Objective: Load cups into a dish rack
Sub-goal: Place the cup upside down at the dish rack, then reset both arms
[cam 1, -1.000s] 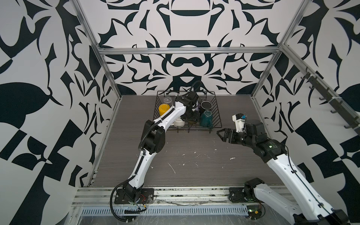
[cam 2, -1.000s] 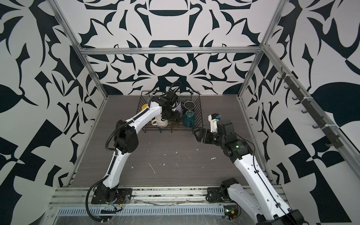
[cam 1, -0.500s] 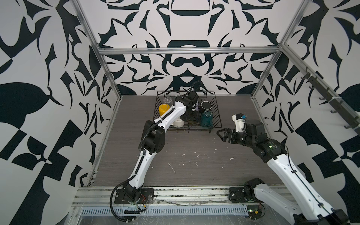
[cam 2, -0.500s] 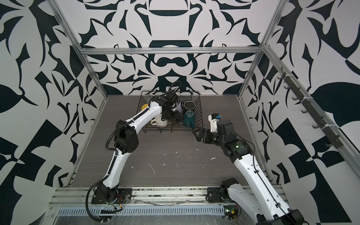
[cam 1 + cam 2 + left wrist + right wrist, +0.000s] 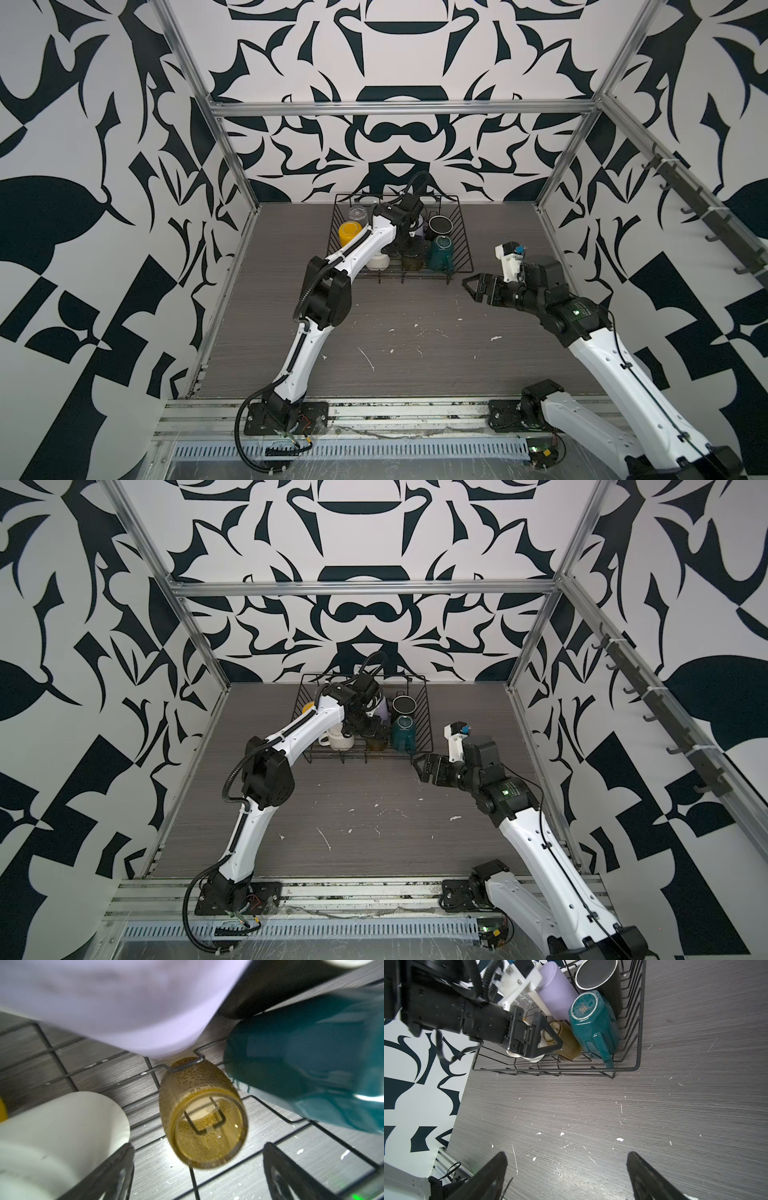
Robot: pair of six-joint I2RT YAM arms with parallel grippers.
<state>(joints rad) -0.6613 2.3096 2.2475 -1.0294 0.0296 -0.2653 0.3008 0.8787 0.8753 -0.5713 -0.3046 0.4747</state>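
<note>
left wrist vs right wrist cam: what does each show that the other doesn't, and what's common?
Left wrist only: a wire prong seen through the round end of the olive-brown glass, and a sliver of the yellow cup at the frame edge.
Right wrist only: the dish rack front rim, bare table, and the right gripper open over it.
Both: the glass, the lilac tumbler, the dark-green mug, the black mug, rack floor wires, and the left gripper, open and not gripping the glass.
</note>
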